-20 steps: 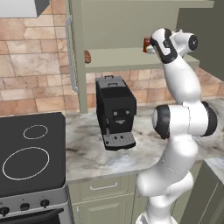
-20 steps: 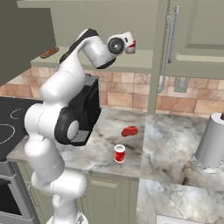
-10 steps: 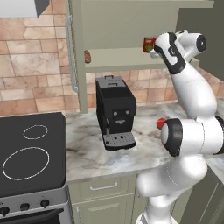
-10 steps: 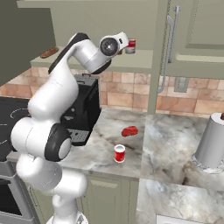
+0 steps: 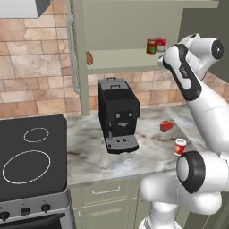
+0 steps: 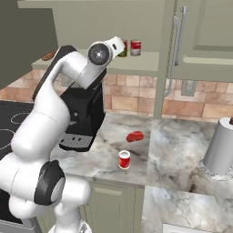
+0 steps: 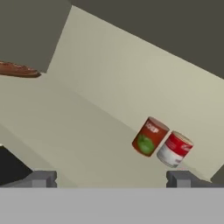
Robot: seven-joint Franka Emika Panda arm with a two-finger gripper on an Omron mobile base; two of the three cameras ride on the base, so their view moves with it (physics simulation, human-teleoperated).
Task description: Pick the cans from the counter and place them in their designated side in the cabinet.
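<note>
From the hand view I see my gripper (image 7: 111,178) with its fingers (image 7: 40,178) spread wide, nothing between them. Both tips sit low, clear of everything on the shelf (image 7: 74,135).

Just beyond the right fingertip, well ahead of the gap, two cans stand on the shelf board inside the cabinet (image 5: 129,27). The nearer one to the gap's centreline is the dark can (image 7: 149,136), with a red-and-green label; its long axis is upright on the shelf, top facing up, though the hand's roll makes it lean in that view. Touching or just beside it, further toward the right finger's side, is the red can (image 7: 174,149), white band and pale top, also upright on its base. In the base views both stand vertical side by side near the shelf's right end, close to the hand.

Far off past the left fingertip, at the other end of the shelf, lies a flat brown thing (image 7: 18,70) I cannot identify.

Well below the fingers, on the counter (image 6: 177,150), a third can (image 6: 124,159), red with a white band, stands upright near the front edge. Behind it lies a red lump (image 6: 134,136). A black coffee machine (image 5: 117,114) stands to the left under the shelf, a stovetop (image 5: 29,156) beyond that. A paper-towel roll (image 6: 220,149) stands at the counter's right.
</note>
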